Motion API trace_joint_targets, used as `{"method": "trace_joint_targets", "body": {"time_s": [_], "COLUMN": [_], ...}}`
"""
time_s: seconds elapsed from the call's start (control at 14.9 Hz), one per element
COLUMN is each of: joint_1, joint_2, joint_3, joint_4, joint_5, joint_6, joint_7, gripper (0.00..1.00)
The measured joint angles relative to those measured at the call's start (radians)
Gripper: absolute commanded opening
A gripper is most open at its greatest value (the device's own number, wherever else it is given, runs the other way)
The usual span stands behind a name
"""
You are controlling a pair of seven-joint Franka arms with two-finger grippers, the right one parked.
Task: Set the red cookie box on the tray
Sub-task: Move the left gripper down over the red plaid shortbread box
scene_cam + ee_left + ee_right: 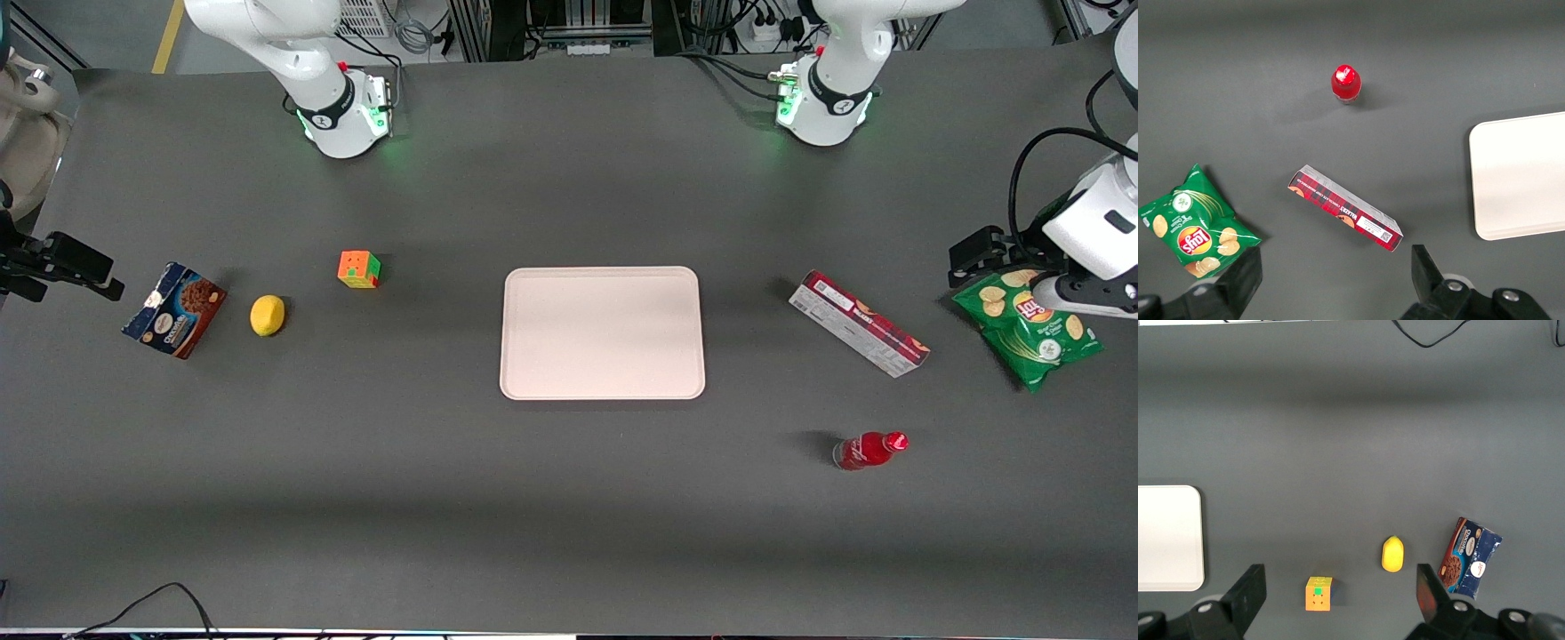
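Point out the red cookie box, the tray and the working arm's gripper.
red cookie box [859, 323]: front view, middle of its dark-red top face.
tray [603, 332]: front view, bare pink floor at centre.
gripper [1335, 280]: left wrist view, open gap midway between the fingertips, above the table near the box.

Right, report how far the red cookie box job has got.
Nothing looks done yet: the red cookie box lies flat on the table, apart from the tray, which holds nothing. In hand: the gripper hangs open above the table near the box and the green chip bag, holding nothing. Left: descend, grasp the box, carry it over and set it on the tray.
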State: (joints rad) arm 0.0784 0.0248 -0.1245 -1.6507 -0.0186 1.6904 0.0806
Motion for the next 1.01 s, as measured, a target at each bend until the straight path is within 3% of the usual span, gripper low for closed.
{"method": "trace_joint_targets", "body": {"time_s": [0.67, 1.01], "joint_1": [0.003, 0.003], "joint_2": [0.009, 0.080], "joint_3": [0.002, 0.002], "joint_4": [0.010, -0.010], "joint_5": [-0.003, -0.039], "joint_6": [-0.028, -0.027], "joint_7": [-0.020, -0.302], "gripper": [1.00, 1.00]}}
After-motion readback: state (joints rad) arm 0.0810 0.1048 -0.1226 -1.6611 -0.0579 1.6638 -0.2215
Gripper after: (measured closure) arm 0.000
